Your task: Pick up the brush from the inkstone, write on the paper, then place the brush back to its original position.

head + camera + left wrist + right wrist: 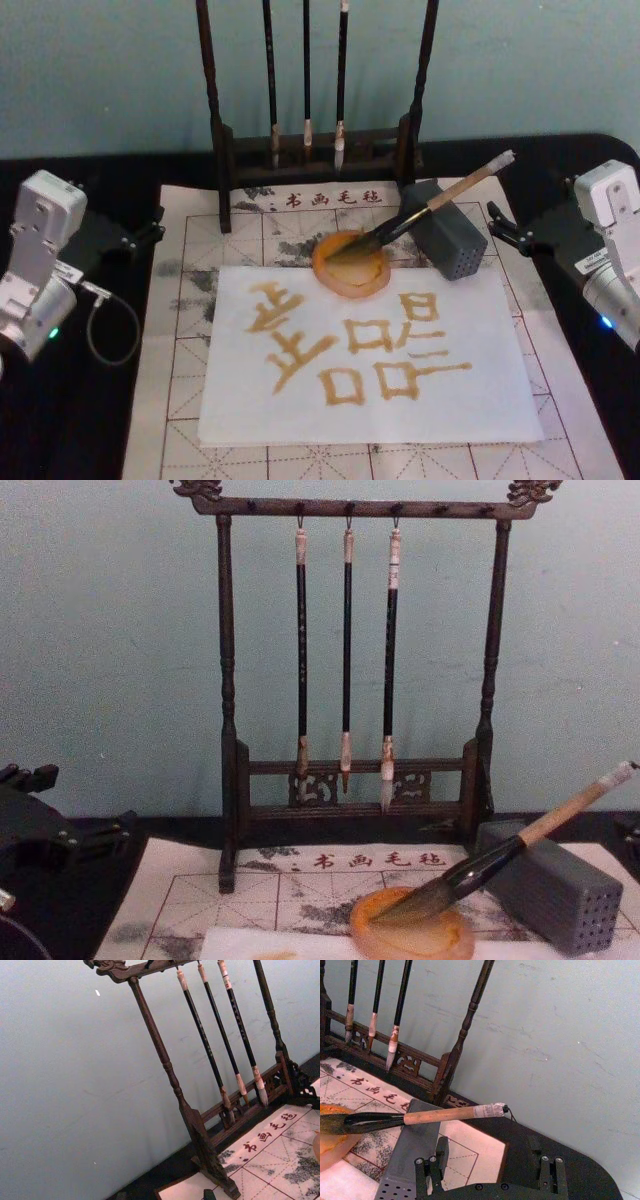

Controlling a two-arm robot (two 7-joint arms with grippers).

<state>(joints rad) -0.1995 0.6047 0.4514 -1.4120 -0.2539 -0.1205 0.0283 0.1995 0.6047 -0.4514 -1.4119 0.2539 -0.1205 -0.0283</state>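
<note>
While you are looking down from the head camera, your right gripper (497, 225) is hanging over the dark table (80, 420) at the right edge of the mat (180, 400). Its fingers are standing apart with nothing between them, as the right wrist view is also showing you. Just beside it, toward the centre, the grey block (455, 245) is sitting on the mat, and the brush (430, 205) is leaning across its top. The brush's long axis is running on a slant. Its bristle tuft is lying low in the inkstone (350, 275), while the tan shaft is rising away to your right and its pale end cap is pointing toward the far right, near the right gripper but apart from it. The inkstone is resting on the far edge of the paper (450, 400), which is lying flat on the mat and carrying broad amber-brown characters. Behind them the rack (225, 150) is holding three thin brushes (306, 80), which are hanging bristles down. Your left gripper (150, 228) is parked at the mat's left edge, well apart from the brush, with its fingers apart and empty.
</note>
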